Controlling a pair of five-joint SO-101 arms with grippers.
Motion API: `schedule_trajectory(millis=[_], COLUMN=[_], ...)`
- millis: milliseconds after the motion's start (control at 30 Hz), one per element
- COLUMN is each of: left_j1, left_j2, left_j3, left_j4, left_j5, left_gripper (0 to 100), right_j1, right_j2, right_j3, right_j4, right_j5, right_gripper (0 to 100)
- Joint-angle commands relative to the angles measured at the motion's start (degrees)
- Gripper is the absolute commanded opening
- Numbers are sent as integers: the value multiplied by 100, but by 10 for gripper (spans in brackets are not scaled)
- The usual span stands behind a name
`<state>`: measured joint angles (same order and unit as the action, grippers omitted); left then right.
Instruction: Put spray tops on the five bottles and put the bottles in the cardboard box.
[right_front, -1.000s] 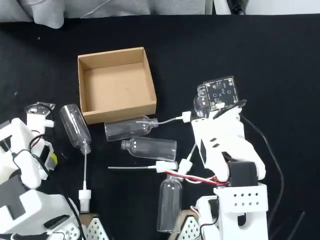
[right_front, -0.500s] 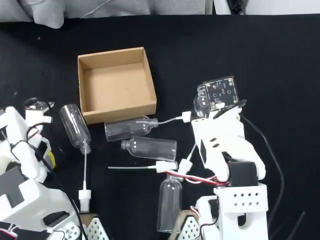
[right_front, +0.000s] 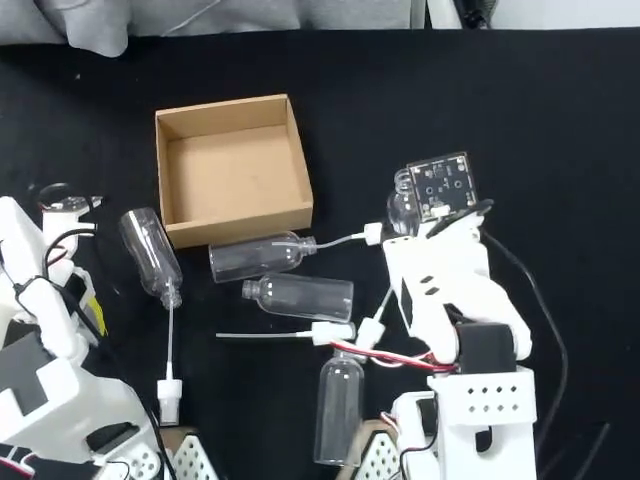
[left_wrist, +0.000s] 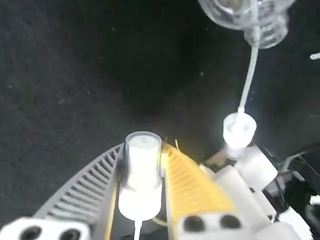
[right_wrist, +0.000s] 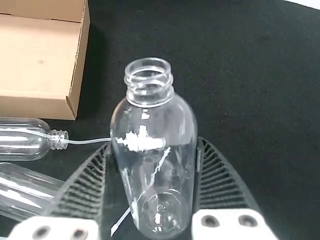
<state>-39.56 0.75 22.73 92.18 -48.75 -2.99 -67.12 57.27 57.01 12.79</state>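
My left gripper is shut on a white spray top with a clear cap, and in the high view it hangs at the table's left edge. My right gripper is shut on an open-necked clear bottle, held right of the cardboard box. Three more clear bottles lie in front of the box: one whose tube leads to a loose top, one with a tube in its neck, and a bare one. Another bottle lies by the right arm's base.
Two loose spray tops with tubes lie near the table's middle front. The box stands open with nothing in it. Black cloth covers the table, with free room at the back and right. A grey cloth lies at the back left.
My left arm has lifted a little and now holds the spray top. The right arm and its bottle have not moved.
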Motion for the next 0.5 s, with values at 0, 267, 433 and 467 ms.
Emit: schedule_trajectory(millis=[0, 267, 433, 467], left_j1=[-57, -136, -110, -101], left_j2=[-264, -1257, -1609, -1635], left_j3=[-356, -338, -347, -347], left_j4=[246, 325, 308, 308], left_j5=[-53, -18, 369, 475], left_gripper=[29, 29, 29, 29], right_j1=[141, 132, 132, 123], right_j2=[-101, -101, -101, -101], right_j3=[-22, 31, 31, 31], right_j4=[-132, -167, -167, -167], right_j5=[-44, -35, -44, -44], right_gripper=[92, 92, 92, 92])
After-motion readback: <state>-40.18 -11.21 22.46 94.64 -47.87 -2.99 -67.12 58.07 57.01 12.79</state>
